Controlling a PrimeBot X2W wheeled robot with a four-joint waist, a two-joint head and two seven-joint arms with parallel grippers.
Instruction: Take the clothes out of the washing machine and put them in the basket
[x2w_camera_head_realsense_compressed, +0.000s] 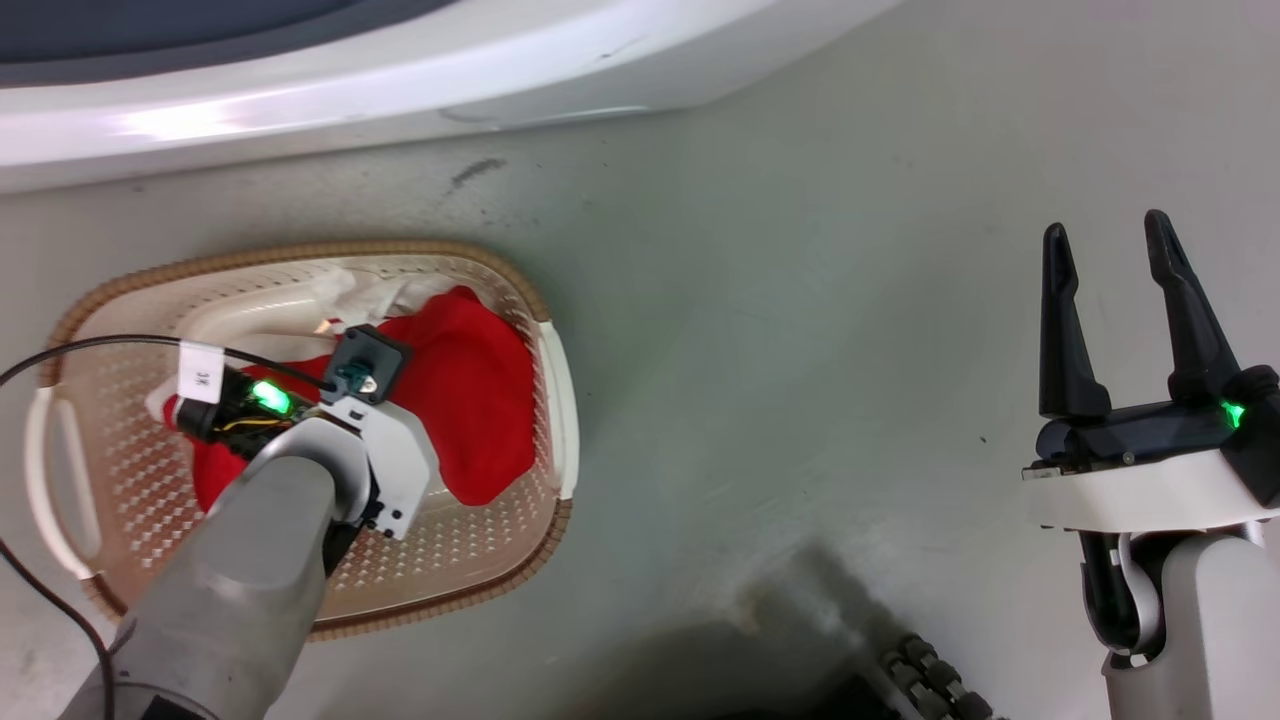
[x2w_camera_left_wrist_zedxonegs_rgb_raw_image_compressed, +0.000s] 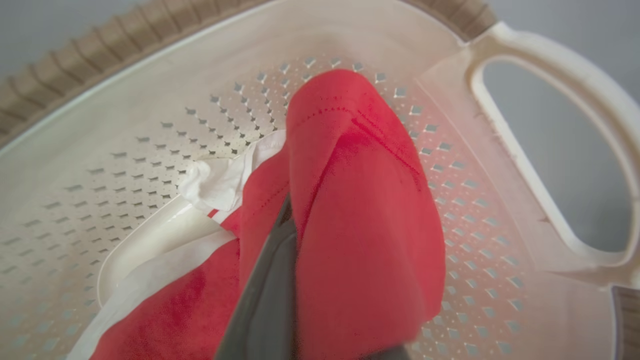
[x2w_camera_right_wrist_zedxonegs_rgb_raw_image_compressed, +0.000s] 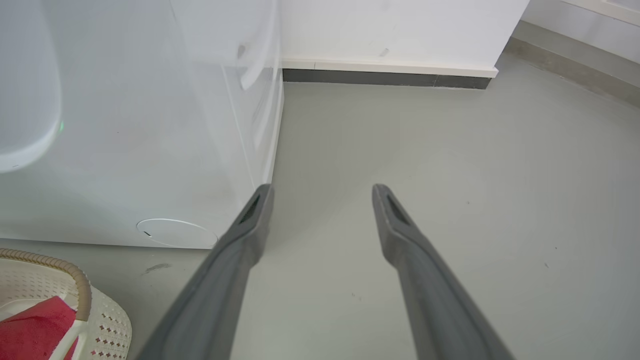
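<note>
The cream basket (x2w_camera_head_realsense_compressed: 300, 252) with its brown rim sits on the floor at the lower left, just in front of the white washing machine (x2w_camera_head_realsense_compressed: 400, 90). Red clothes (x2w_camera_head_realsense_compressed: 480, 400) with white trim lie inside it. My left arm reaches down into the basket, its wrist (x2w_camera_head_realsense_compressed: 385, 440) over the clothes. In the left wrist view, my left gripper (x2w_camera_left_wrist_zedxonegs_rgb_raw_image_compressed: 310, 210) is shut on a fold of the red clothes (x2w_camera_left_wrist_zedxonegs_rgb_raw_image_compressed: 360, 225); one grey finger (x2w_camera_left_wrist_zedxonegs_rgb_raw_image_compressed: 265, 295) shows, and cloth hides the other. My right gripper (x2w_camera_head_realsense_compressed: 1100, 235) hangs open over bare floor at the right, holding nothing.
The washing machine's white side and front corner (x2w_camera_right_wrist_zedxonegs_rgb_raw_image_compressed: 125, 150) stand left of my right gripper (x2w_camera_right_wrist_zedxonegs_rgb_raw_image_compressed: 322, 187), with the basket's edge (x2w_camera_right_wrist_zedxonegs_rgb_raw_image_compressed: 82, 290) at the lower left. A wall and skirting (x2w_camera_right_wrist_zedxonegs_rgb_raw_image_compressed: 390, 75) lie ahead. A black cable (x2w_camera_head_realsense_compressed: 100, 345) crosses the basket.
</note>
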